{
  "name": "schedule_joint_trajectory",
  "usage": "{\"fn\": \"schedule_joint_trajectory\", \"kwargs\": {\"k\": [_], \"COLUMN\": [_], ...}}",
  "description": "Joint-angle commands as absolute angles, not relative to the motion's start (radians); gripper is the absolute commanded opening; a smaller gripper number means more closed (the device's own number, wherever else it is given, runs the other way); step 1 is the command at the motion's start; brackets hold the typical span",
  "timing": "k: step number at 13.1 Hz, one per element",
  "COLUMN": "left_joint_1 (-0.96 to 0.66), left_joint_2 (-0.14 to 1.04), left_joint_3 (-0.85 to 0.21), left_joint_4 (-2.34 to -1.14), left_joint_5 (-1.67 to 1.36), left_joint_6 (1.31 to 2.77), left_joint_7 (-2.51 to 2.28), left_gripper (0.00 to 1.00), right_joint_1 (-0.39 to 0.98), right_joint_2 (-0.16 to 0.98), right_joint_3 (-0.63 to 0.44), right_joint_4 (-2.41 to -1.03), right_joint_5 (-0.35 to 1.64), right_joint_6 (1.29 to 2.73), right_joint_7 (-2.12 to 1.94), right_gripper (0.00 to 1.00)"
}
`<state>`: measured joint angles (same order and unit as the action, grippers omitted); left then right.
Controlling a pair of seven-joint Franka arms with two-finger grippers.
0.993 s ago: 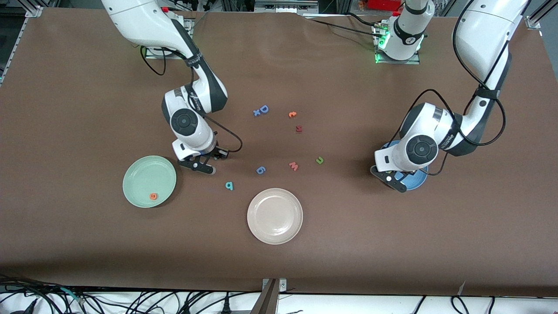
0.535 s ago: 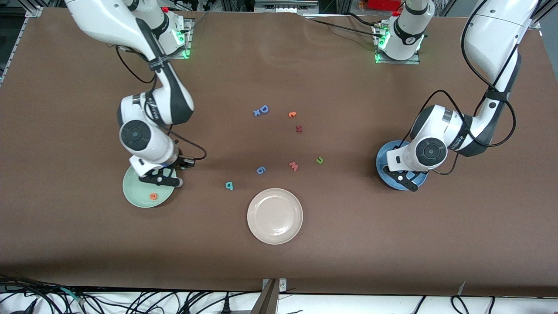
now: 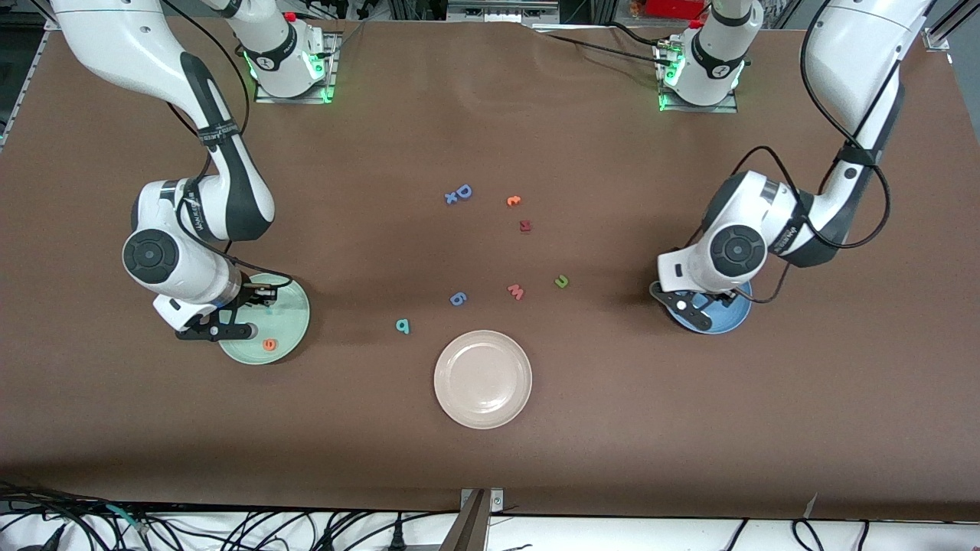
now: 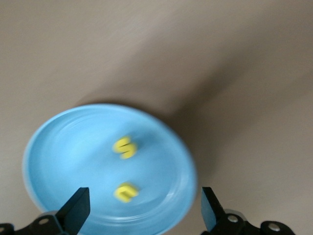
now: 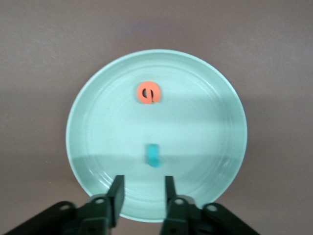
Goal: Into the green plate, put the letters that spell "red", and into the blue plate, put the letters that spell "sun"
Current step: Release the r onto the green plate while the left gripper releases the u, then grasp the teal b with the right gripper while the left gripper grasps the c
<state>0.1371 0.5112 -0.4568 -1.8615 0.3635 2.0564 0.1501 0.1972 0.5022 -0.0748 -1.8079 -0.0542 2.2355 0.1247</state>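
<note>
Two letters lie in the green plate (image 5: pixel 156 134): the orange "e" (image 5: pixel 148 93) flat on its floor, and a teal letter (image 5: pixel 153 155), blurred, showing just ahead of the right gripper's (image 5: pixel 142 188) fingertips and not between them; those jaws stand a little apart with nothing clasped, the gripper hanging over the plate's rim; in the front view the same plate (image 3: pixel 295 325) sits toward the right arm's end of the table, the right gripper (image 3: pixel 222 325) over its edge. Two yellow letters rest in the blue plate (image 4: pixel 58 147): the yellow "s" (image 4: pixel 124 147) and a yellow "u"/"n" shape (image 4: pixel 126 192) just beside it, both lying free on the plate floor ahead of the left gripper (image 4: pixel 142 215), whose jaws are spread wide and empty; that plate (image 3: pixel 727 317) lies toward the left arm's end, the left gripper (image 3: pixel 685 306) above it. Loose on the table (image 3: pixel 490 459) between the plates: the olive-green "u"/"n" shape (image 3: pixel 561 282), the teal "d" (image 3: pixel 403 326), a salmon-red "w" (image 3: pixel 516 291), a blue "6" (image 3: pixel 458 298), a blue capital "D" (image 3: pixel 462 191); a beige-white plate (image 3: pixel 482 379) lies nearest the front camera.
</note>
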Motion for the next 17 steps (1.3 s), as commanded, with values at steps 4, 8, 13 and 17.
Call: {"fn": "schedule_joint_trajectory", "kwargs": {"k": [4, 8, 13, 17], "left_joint_1": [-0.034, -0.139, -0.193, -0.207], "left_joint_2": [0.593, 0.751, 0.810, 0.819], "left_joint_3": [-0.480, -0.476, -0.454, -0.454], "left_joint_4": [-1.717, -1.554, -1.565, -1.583], "left_joint_5": [0.316, 0.327, 0.405, 0.434], "left_joint_6": [2.054, 2.098, 2.175, 2.166], "left_joint_7": [-0.240, -0.402, -0.502, -0.500], "left_gripper": [1.00, 1.00, 0.95, 0.75], "right_joint_1": [0.227, 0.276, 0.348, 0.397], "right_joint_2": [0.509, 0.603, 0.724, 0.814], "right_joint_3": [0.014, 0.060, 0.069, 0.069], "right_joint_4": [-1.772, -1.645, -1.537, -1.447], "right_joint_5": [-0.058, -0.060, -0.060, -0.060], "right_joint_6": [2.246, 2.253, 2.330, 2.371], "right_joint_7": [0.369, 0.449, 0.587, 0.672], "right_gripper": [1.00, 1.00, 1.00, 1.00]}}
